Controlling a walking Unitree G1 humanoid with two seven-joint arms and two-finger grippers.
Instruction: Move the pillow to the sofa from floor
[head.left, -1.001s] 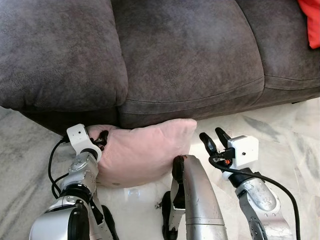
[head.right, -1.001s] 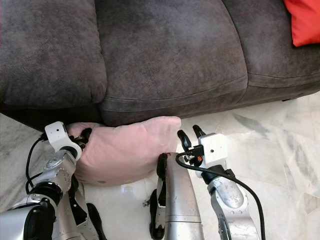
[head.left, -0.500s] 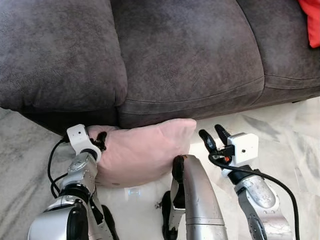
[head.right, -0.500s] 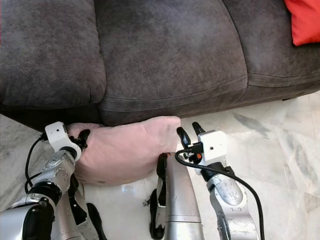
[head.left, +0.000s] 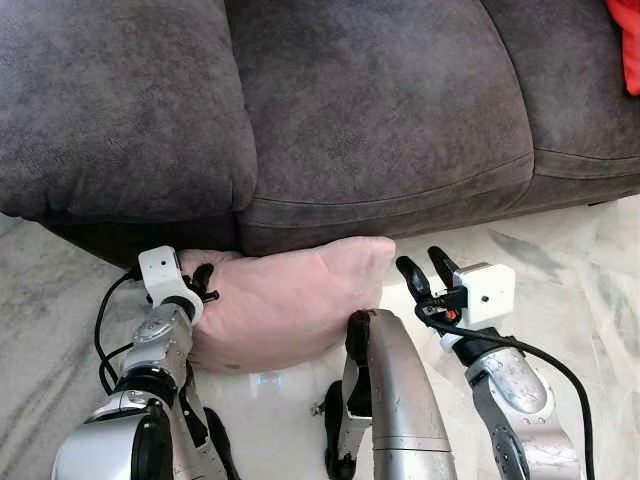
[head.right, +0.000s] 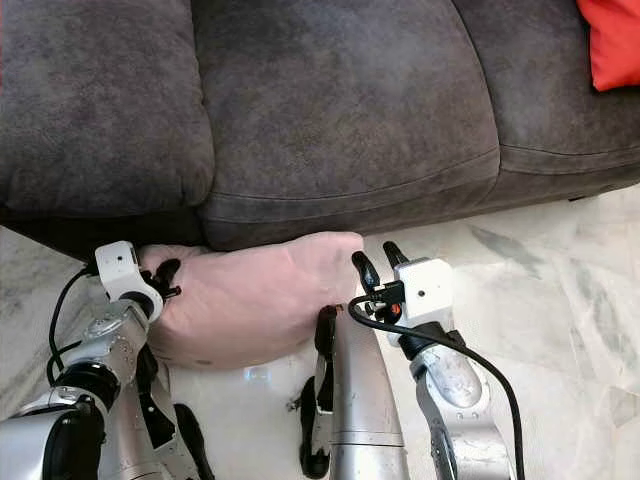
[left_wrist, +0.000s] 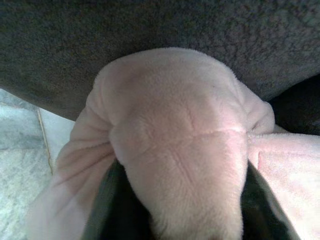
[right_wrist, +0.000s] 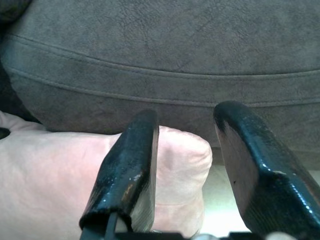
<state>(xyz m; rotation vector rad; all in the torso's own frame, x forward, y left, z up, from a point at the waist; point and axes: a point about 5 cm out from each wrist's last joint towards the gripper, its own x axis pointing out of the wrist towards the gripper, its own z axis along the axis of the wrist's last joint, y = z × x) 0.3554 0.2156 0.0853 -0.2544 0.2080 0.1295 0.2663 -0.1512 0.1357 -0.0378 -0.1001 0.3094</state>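
Observation:
A pink pillow (head.left: 285, 305) lies on the marble floor, pushed against the front of the dark grey sofa (head.left: 380, 120). My left gripper (head.left: 205, 283) is at the pillow's left corner and is shut on it. In the left wrist view the pinched corner of the pillow (left_wrist: 180, 145) bulges out between the fingers. My right gripper (head.left: 425, 275) stands open just beside the pillow's right corner, a little above the floor. In the right wrist view one of its fingers (right_wrist: 127, 170) lies in front of the pillow (right_wrist: 50, 175), and the gap between the fingers holds nothing.
A red cushion (head.right: 612, 40) lies on the sofa seat at the far right. My silver leg (head.left: 395, 400) stands just in front of the pillow. Pale marble floor (head.left: 560, 250) runs to the right of my right arm.
My right gripper has crept left, closer to the pillow's right corner. The left gripper keeps its hold on the left corner.

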